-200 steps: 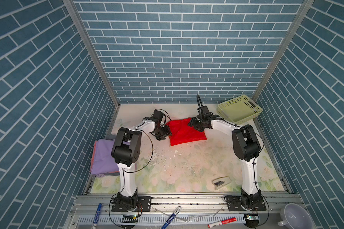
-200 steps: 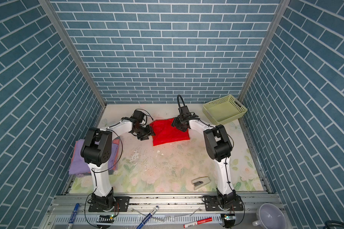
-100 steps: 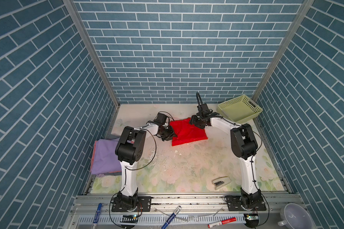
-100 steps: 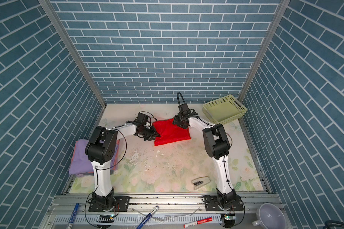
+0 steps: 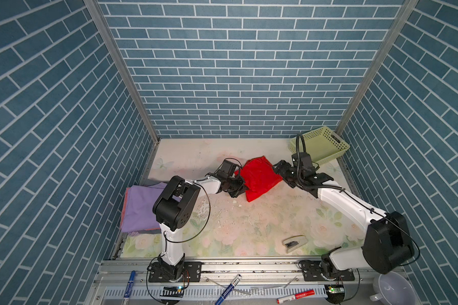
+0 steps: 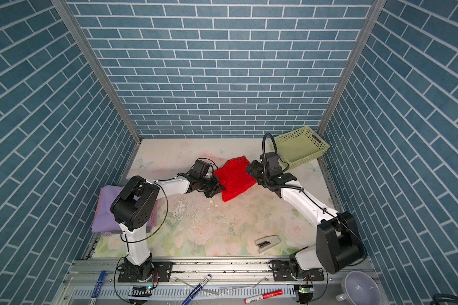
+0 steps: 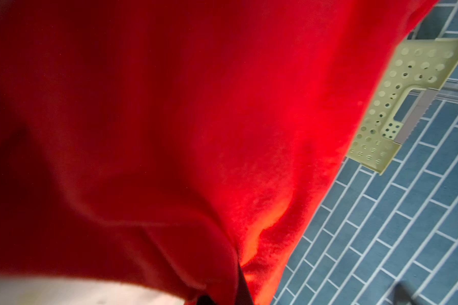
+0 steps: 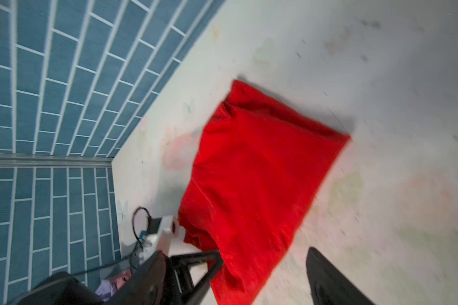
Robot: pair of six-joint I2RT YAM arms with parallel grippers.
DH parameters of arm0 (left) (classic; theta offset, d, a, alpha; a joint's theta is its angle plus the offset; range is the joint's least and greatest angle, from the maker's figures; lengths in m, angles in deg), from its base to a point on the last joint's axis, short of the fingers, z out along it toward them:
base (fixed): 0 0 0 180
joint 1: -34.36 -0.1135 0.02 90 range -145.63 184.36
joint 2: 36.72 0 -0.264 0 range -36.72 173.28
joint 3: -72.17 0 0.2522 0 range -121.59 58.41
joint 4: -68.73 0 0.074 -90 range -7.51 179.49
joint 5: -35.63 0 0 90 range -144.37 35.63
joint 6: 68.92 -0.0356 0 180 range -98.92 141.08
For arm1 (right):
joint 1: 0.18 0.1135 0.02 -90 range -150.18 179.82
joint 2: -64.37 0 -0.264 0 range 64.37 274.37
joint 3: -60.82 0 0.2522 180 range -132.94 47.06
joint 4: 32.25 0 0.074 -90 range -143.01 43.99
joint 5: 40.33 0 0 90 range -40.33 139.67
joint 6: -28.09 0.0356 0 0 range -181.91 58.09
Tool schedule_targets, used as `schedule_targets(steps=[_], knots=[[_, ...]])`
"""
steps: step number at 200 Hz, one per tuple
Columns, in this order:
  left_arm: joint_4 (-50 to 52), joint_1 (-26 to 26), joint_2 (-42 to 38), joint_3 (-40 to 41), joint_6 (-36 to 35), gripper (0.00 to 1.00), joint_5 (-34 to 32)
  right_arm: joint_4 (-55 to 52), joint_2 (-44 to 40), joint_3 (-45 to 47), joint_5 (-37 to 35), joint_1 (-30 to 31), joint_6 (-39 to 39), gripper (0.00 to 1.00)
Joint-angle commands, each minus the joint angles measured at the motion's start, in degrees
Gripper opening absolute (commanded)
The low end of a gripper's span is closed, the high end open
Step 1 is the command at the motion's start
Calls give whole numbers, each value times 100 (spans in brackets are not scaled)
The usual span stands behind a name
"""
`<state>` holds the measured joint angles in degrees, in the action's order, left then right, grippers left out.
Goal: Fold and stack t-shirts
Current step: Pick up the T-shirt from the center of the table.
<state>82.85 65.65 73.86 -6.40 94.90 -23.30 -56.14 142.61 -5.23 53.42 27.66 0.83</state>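
Observation:
The red t-shirt (image 5: 261,177) (image 6: 234,179) lies part-folded and bunched at the back middle of the table. My left gripper (image 5: 242,188) (image 6: 220,189) is shut on its left edge. In the left wrist view the red cloth (image 7: 169,132) fills most of the picture and gathers into the pinch of the gripper (image 7: 228,295). My right gripper (image 5: 278,171) (image 6: 251,169) (image 8: 265,253) stands open at the shirt's right side, and the red cloth (image 8: 254,171) lies beyond its empty fingers. A lavender t-shirt (image 5: 140,208) (image 6: 109,208) tops the folded stack at the left edge.
A pale green perforated basket (image 5: 320,144) (image 6: 299,148) (image 7: 397,105) sits at the back right corner. A stapler (image 5: 294,241) (image 6: 266,241) lies near the front right. Brick-patterned walls close in three sides. Pens and a bowl (image 5: 391,287) lie in front of the arms' bases.
The left gripper has closed on the red shirt's left edge and the cloth has bunched up there. The right gripper has opened wider and its arm has swung out to the right.

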Motion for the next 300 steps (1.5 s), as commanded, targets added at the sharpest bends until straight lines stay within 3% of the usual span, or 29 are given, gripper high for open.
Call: schedule_targets(steps=[1,17,54,78,151,197,216,229,239,249,261,293,300], knots=[[77,231,-189,-252,334,0,-261,505,-339,1058,-162,195,1202,86],[236,323,-247,-311,375,0,-350,874,-449,1519,-218,316,1471,88],[269,421,-232,-369,554,0,-338,2957,120,2285,-83,576,2378,89],[374,466,-291,-363,589,0,-320,3654,423,2424,-551,901,2717,91],[542,483,-328,-491,917,0,-130,6523,1755,2804,-654,1296,3624,88],[674,509,-368,-483,1076,0,91,7754,2512,2783,-868,1442,4038,84],[877,518,-490,-345,1005,2,122,7599,2405,2787,-893,1440,4031,75],[845,519,-552,-207,994,7,144,7409,2346,2719,-753,1427,3983,63],[820,521,-611,-118,971,11,158,7403,2329,2702,-692,1420,3997,48],[913,519,-689,-37,903,19,117,7335,2298,2728,-646,1400,4094,21],[1047,510,-816,73,831,39,35,7154,2208,2760,-589,1372,4222,2],[1294,492,-1267,443,665,58,-282,5834,1661,2456,-162,1316,4078,0],[1340,492,-1387,538,672,70,-394,5410,1513,2327,-56,1297,3955,0]])
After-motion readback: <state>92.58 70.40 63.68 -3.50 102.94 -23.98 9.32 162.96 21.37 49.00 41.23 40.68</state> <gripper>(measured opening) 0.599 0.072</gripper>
